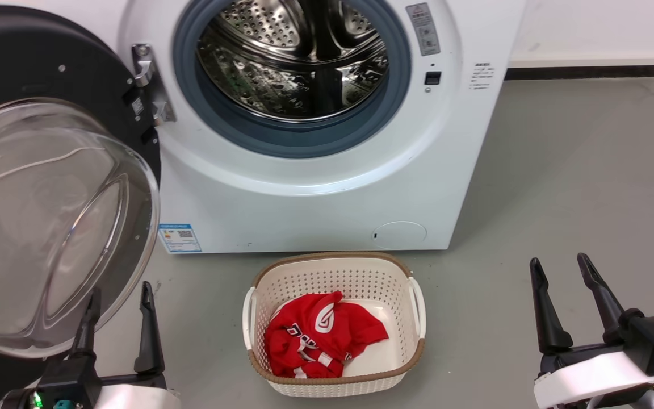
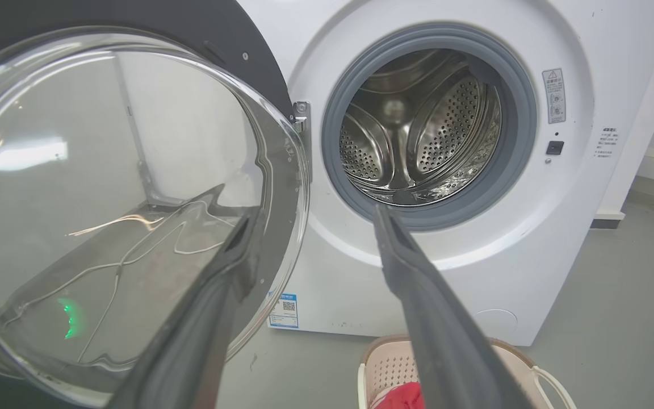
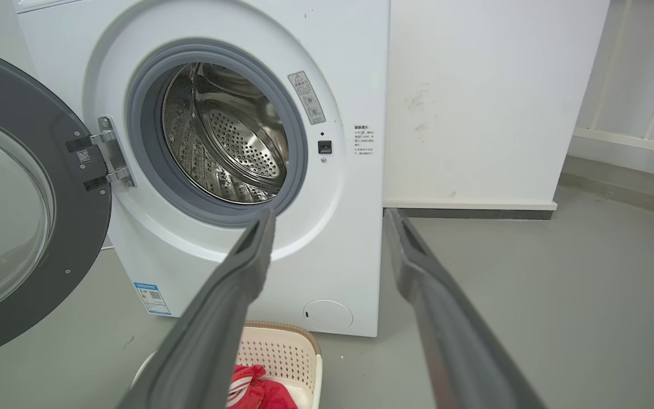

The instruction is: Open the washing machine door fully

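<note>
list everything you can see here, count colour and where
washing machine door: 1, black rim, clear glass, swung open on the left
washing machine: 1, white, straight ahead
basket: 1, cream, on the floor before the machine
garment: 1, red and white, in the basket
label: 1, blue, low on the machine front
left hand: 1, dark fingers, open, near the door's lower edge
right hand: 1, dark fingers, open, lower right

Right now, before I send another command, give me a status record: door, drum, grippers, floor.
door: washing machine door swung out to the left on its hinge, opening uncovered
drum: steel drum looks empty
left arm: left gripper open, holding nothing, beside the door's glass; contact unclear
right arm: right gripper open, holding nothing, clear of the washing machine
floor: basket before the washing machine, red garment inside
</note>
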{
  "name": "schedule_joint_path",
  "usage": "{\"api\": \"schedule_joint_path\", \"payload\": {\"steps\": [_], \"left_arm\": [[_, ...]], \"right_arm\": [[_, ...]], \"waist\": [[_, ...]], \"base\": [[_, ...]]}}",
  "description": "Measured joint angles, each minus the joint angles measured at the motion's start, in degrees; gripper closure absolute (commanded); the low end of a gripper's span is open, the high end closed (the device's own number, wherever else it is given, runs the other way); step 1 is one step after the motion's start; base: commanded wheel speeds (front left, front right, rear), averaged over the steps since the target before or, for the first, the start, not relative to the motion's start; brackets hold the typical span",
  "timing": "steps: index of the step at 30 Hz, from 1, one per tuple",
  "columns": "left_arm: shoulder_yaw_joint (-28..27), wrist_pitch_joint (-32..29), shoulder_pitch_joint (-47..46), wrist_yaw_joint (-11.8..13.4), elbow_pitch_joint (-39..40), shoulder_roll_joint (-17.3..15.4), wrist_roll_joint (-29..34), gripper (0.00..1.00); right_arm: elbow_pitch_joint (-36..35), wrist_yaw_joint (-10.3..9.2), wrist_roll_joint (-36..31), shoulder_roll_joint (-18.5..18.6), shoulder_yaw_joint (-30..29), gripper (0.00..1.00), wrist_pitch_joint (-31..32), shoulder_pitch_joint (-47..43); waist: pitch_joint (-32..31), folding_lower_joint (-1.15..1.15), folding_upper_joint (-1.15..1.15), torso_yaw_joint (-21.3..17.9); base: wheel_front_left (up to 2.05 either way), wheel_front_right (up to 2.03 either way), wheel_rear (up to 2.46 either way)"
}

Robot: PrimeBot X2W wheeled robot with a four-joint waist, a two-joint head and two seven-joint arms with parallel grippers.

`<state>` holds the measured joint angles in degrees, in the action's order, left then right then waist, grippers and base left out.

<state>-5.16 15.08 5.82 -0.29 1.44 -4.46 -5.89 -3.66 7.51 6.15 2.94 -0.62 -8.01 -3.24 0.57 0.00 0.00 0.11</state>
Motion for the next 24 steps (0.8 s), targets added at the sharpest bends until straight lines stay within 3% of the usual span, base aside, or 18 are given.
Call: {"api": "schedule_joint_path", "payload": {"steps": [9, 24], "left_arm": [[-1.4, 0.0, -1.2, 0.0, -1.3, -0.3, 0.3, 0.0], [-1.3, 0.0, -1.1, -0.7, -2.4, 0.0, 0.6, 0.0]], "right_arm": [[-0.9, 0.0, -1.7, 0.0, 0.1, 0.0, 0.5, -1.0], [-0.3, 0.0, -1.4, 0.0, 0.6, 0.0, 0.5, -1.5]], "waist": [[-0.6, 0.0, 0.0, -2.8], [-0.7, 0.0, 0.0, -3.5]], "base": [[0.0, 0.0, 0.0], [0.0, 0.0, 0.0]]}}
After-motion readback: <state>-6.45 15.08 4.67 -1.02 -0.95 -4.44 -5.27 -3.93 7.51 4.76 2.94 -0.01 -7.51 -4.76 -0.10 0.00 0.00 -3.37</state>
